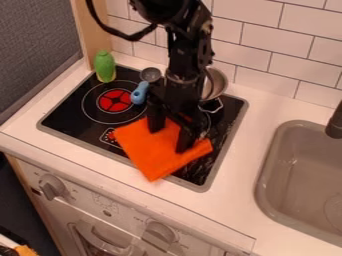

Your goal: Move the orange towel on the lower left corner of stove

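On the stove (65, 116), orange towel (148, 155) under gripper (169, 139), pot (218, 84) behind.

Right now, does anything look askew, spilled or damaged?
The orange towel lies askew beneath the tool, one corner poking past the front edge of the stove over the counter. No spill or damage stands out.

Passing room lies between stove (69, 119) and sink (294, 155); arm (183, 57) and pot (219, 82) obstruct the stove's rear.
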### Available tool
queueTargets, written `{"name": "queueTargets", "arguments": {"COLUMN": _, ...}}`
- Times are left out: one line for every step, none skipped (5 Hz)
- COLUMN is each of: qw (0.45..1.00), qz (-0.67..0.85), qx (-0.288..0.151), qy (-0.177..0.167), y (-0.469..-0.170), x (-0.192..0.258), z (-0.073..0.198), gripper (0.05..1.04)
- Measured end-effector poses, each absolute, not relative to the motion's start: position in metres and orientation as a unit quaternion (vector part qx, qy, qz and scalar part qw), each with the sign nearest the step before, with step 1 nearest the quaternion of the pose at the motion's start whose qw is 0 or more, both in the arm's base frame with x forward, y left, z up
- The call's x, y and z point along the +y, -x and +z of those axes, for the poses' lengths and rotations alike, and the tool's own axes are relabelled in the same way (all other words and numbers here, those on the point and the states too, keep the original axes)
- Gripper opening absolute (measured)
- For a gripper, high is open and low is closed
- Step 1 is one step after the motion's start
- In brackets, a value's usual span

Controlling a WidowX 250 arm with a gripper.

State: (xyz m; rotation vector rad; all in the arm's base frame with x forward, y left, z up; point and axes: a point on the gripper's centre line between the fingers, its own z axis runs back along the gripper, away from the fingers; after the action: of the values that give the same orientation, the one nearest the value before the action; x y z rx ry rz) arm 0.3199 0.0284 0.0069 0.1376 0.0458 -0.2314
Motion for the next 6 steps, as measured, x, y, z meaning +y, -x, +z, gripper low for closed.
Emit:
{"name": "queueTargets", "arguments": {"qw": 0.995, "qz": -0.054, "qx": 0.027, "qy": -0.077, "y": -0.319, "x": 0.069, "z": 0.01, "gripper": 1.001}}
{"name": "queueTargets", "arguments": {"qw": 0.996, "qz": 0.006, "qx": 0.046, "qy": -0.073, "y": -0.292, "x": 0.113, "z": 0.012, "gripper": 1.001}}
{"name": "queueTargets", "arguments": {"qw": 0.996, "qz": 0.016, "qx": 0.059, "qy": -0.07, "y": -0.274, "x": 0.127, "z": 0.016, "gripper": 1.001}}
{"name": "queueTargets", "arguments": {"qw": 0.994, "qz": 0.041, "qx": 0.069, "qy": -0.08, "y": -0.264, "x": 0.146, "z": 0.017, "gripper": 1.001}}
{"name": "queueTargets", "arguments": {"qw": 0.991, "qz": 0.066, "qx": 0.042, "qy": -0.105, "y": -0.278, "x": 0.173, "z": 0.03, "gripper": 1.0}}
{"name": "queueTargets", "arguments": {"qw": 0.99, "qz": 0.078, "qx": 0.047, "qy": -0.108, "y": -0.281, "x": 0.19, "z": 0.025, "gripper": 1.0}}
